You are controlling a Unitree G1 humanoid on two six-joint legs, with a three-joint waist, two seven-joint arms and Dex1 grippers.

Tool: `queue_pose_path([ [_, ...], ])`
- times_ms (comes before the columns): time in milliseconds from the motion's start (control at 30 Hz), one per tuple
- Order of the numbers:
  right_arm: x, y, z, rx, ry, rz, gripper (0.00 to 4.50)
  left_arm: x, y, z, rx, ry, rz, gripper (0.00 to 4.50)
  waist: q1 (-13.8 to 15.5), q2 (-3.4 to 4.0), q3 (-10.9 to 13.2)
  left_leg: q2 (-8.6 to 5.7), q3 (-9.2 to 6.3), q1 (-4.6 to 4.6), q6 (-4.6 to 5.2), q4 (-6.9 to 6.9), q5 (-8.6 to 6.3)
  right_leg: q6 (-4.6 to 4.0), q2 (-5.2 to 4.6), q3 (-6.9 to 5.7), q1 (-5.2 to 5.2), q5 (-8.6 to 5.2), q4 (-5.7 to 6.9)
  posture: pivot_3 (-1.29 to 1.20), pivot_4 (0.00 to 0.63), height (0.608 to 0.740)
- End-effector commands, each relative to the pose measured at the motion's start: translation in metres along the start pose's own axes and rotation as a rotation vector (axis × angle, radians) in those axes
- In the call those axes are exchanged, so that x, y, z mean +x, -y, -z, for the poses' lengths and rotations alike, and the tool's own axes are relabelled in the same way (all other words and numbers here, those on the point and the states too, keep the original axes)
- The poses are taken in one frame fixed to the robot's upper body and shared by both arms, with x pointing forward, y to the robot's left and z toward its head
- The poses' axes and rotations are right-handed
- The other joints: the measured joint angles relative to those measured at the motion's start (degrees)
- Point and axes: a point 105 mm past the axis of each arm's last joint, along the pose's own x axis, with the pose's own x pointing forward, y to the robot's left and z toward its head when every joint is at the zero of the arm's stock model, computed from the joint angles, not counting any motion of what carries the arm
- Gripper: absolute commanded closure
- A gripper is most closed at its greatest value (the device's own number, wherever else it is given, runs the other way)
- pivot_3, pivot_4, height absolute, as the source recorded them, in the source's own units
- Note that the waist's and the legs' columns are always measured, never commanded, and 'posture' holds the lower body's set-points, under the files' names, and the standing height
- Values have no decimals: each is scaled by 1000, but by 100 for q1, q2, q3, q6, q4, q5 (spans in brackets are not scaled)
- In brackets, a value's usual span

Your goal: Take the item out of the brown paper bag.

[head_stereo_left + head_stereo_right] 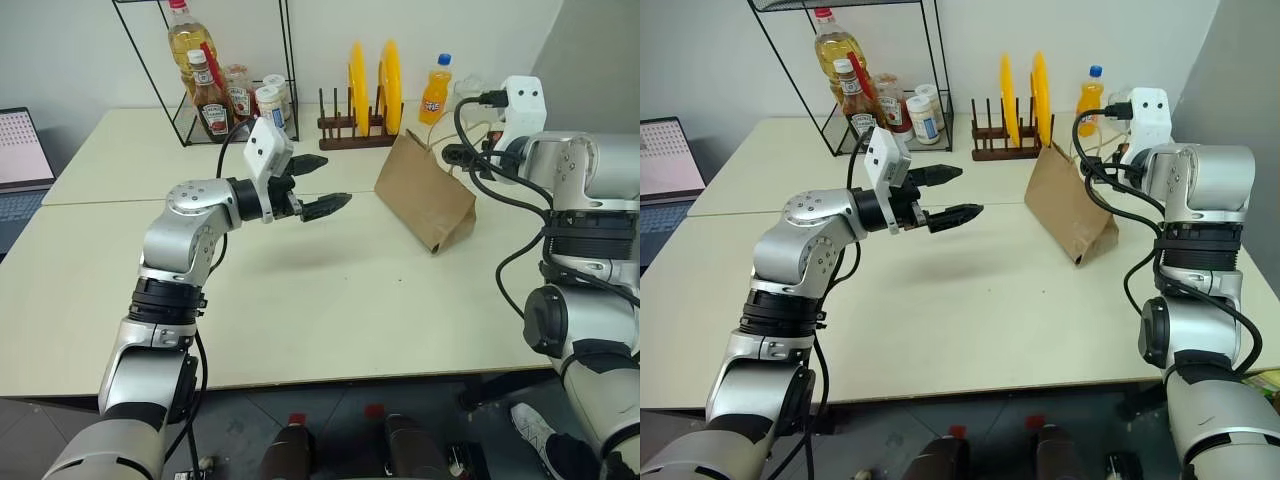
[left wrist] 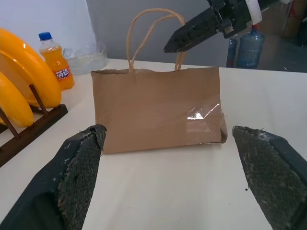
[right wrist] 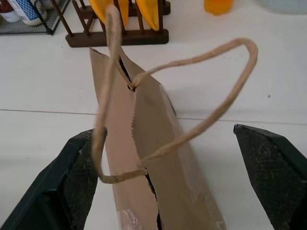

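Brown paper bag, contents apparently hidden

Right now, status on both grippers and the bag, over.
Left gripper open, level, facing brown paper bag. Right gripper open above the bag's cord handles. Bag upright, mouth barely parted; item not visible. Nothing blocking.

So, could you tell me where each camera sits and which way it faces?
Left eye view: on the head, looking forward and down over the table; both arms show.
Right eye view: the same, a little to the right.
Left wrist view: on the left wrist, facing the brown paper bag side-on, between the open left gripper's fingers.
Right wrist view: on the right wrist, above the bag's mouth and handles, between the open right gripper's fingers.
Shared: all show the bag and the plate rack.
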Motion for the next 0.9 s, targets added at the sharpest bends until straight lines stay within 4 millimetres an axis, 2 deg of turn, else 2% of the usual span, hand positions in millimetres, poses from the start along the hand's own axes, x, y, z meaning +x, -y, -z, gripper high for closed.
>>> queue_pose_path([
  [33,-7,-6,-29,-72,127,-30,427,-6,0,-12,54,29,-19,0,-2,0,0,0,0,0,0,0,0,0,0,0,-1,0,0,0,150,740],
  [100,-4,-9,-31,-116,142,-51,963,-7,0,-12,56,28,-25,0,-5,0,0,0,1,0,0,0,0,0,0,0,-1,0,0,0,150,740],
  [267,5,-15,-36,-203,158,-83,2796,-9,0,-14,61,29,-37,0,-7,0,0,0,1,0,0,2,0,0,0,0,-1,0,1,0,150,740],
  [400,15,-18,-37,-362,141,-109,4293,-12,0,-14,64,28,-47,0,-16,0,0,0,2,0,-1,3,1,0,0,0,-1,0,0,0,150,740],
  [433,17,-17,-38,-401,143,-108,4473,-12,0,-13,64,27,-51,0,-16,0,0,0,2,0,-1,3,1,0,1,-1,-1,0,0,0,150,740],
  [533,20,-16,-42,-524,157,-105,4473,-14,-1,-12,64,24,-61,0,-15,0,0,0,2,0,-4,3,2,0,1,0,-1,0,-1,0,150,740],
  [733,24,-16,-39,-560,137,-154,4473,-17,-2,-13,70,21,-74,0,-14,0,0,1,1,0,-15,4,8,0,1,-1,-1,0,-1,0,150,740],
  [900,21,-15,-41,-697,143,-163,4473,-18,-3,-13,80,16,-76,0,-14,0,0,0,1,0,-15,4,9,0,1,-1,0,0,-1,0,150,740],
])
